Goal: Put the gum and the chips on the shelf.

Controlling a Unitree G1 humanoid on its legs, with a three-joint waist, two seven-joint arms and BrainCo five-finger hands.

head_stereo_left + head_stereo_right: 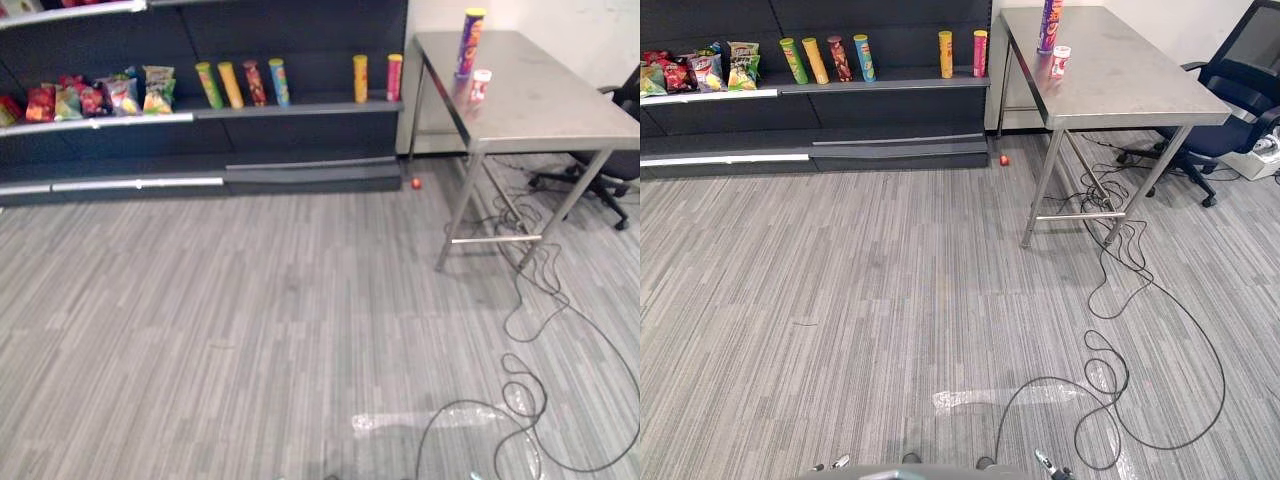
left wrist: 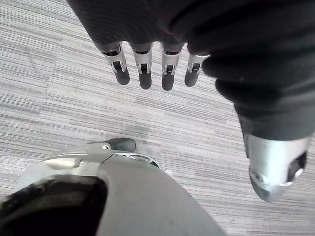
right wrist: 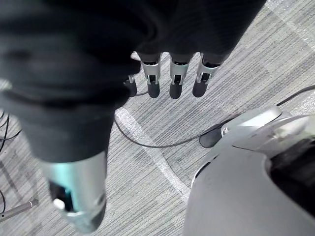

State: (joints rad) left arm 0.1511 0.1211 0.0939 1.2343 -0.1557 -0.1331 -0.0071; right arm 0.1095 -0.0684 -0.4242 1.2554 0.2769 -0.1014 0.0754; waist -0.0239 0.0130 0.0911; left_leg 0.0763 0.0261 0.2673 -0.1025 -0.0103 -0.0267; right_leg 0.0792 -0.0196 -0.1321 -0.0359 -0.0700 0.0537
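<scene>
Left hand [image 2: 167, 64] and right hand [image 3: 177, 73] hung over the carpet, fingers straight and apart. I logged the chips can [image 1: 470, 42] and gum tub [image 1: 481, 84] side by side on the table [image 1: 560, 110] at 1 o'clock. The shelf [image 1: 300, 108] stood at 11. A red ball [image 1: 416, 184] lay between the two, and an office chair [image 1: 1240, 90] was at 2.

left hand [image 2: 162, 34] and right hand [image 3: 172, 29] show dark ribbed covers, silver dark-tipped fingers [image 2: 143, 69].

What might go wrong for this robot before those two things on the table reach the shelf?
The tall chips can stands upright with the small gum tub close beside it on the table; reaching for one may topple the other. The shelf already holds a row of cans, so a clumsy placement might knock them over.
</scene>
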